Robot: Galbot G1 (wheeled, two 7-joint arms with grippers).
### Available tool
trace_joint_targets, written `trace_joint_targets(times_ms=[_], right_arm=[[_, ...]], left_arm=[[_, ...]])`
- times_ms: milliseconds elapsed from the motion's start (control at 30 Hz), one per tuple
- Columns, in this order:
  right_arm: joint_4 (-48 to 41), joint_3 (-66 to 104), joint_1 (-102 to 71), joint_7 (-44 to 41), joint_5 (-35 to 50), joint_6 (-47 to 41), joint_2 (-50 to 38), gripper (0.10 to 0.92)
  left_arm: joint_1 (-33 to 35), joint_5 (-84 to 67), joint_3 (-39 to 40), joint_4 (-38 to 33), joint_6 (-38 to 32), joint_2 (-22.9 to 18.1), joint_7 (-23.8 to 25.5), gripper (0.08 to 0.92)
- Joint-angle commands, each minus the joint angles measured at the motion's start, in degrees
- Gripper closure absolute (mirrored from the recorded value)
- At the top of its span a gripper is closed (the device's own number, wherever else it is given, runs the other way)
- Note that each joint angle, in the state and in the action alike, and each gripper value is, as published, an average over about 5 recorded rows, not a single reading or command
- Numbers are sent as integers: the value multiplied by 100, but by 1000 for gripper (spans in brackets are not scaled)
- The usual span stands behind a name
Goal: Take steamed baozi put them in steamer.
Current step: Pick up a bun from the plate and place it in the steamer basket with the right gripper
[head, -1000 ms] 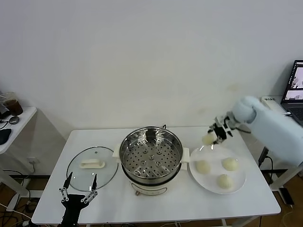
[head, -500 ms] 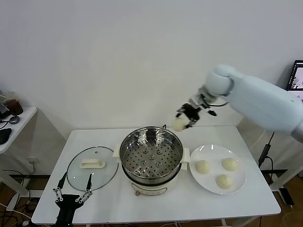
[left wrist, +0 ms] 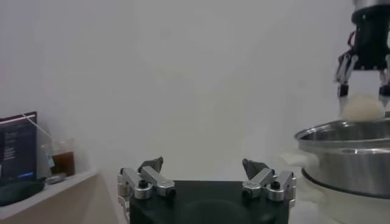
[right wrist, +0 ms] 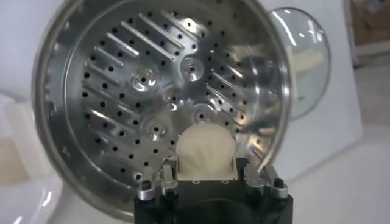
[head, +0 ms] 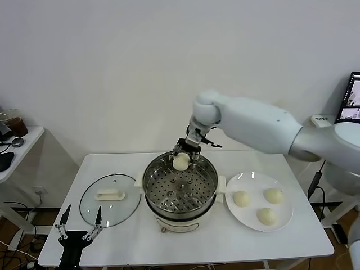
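Note:
My right gripper (head: 183, 159) is shut on a pale cream baozi (head: 180, 162) and holds it over the back part of the steel steamer (head: 180, 202). In the right wrist view the baozi (right wrist: 205, 152) sits between the fingers above the perforated tray (right wrist: 122, 103), which holds no buns. Three more baozi (head: 241, 198) (head: 273, 195) (head: 266, 215) lie on the white plate (head: 247, 222) right of the steamer. My left gripper (head: 79, 225) is open and empty, above the table's front left. The left wrist view shows the held baozi (left wrist: 363, 106) above the steamer rim (left wrist: 341, 135).
A glass lid with a white handle (head: 109, 195) lies flat left of the steamer. A small side table (head: 14, 152) with a cup stands at the far left. A laptop (head: 350, 101) is at the far right.
My right arm has carried the baozi from beside the plate, leftward across the back of the table, to over the steamer. My left gripper has moved slightly to the left.

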Motion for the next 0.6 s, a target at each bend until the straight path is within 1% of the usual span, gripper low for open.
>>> trace_joint_targets(times_ms=[33, 233, 467, 600], right_arm=[[-390, 32, -287, 204, -867, 769, 372, 465], [-663, 255, -469, 367, -1345, 1025, 441, 464], [-890, 434, -627, 488, -1629, 1148, 479, 448], [-892, 443, -662, 574, -1563, 1184, 447, 386]], left_arm=[[-2, 1, -40, 15, 18, -6, 0, 177], [-7, -7, -67, 48, 19, -6, -14, 177], [23, -5, -82, 49, 6, -21, -22, 177], [29, 0, -79, 63, -2, -40, -29, 177]])
